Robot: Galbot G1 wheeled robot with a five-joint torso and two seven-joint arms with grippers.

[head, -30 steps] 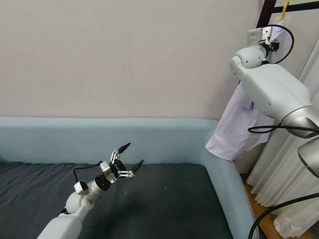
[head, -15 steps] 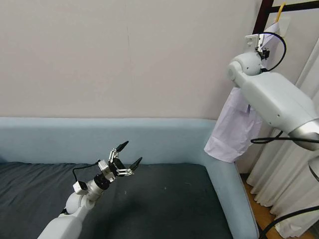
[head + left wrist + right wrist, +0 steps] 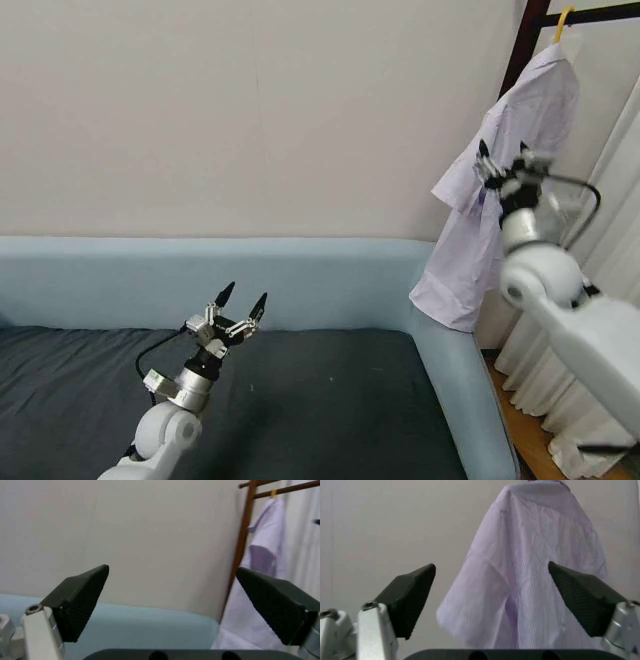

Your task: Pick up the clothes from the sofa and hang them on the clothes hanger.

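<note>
Shirt [image 3: 540,100] hangs just past the right gripper [image 3: 505,162], toward 12 o'clock. Claw's spread wide, empty, dropped from the hanger hook [image 3: 563,20]. Left gripper [image 3: 240,302] moves agape over the sofa [image 3: 300,270].

Bare beige wall [image 3: 250,110], white curtains [image 3: 622,130]

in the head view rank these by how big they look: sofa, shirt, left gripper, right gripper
1. sofa
2. shirt
3. left gripper and right gripper, both open: they look about alike, so no ranking between them.
</note>
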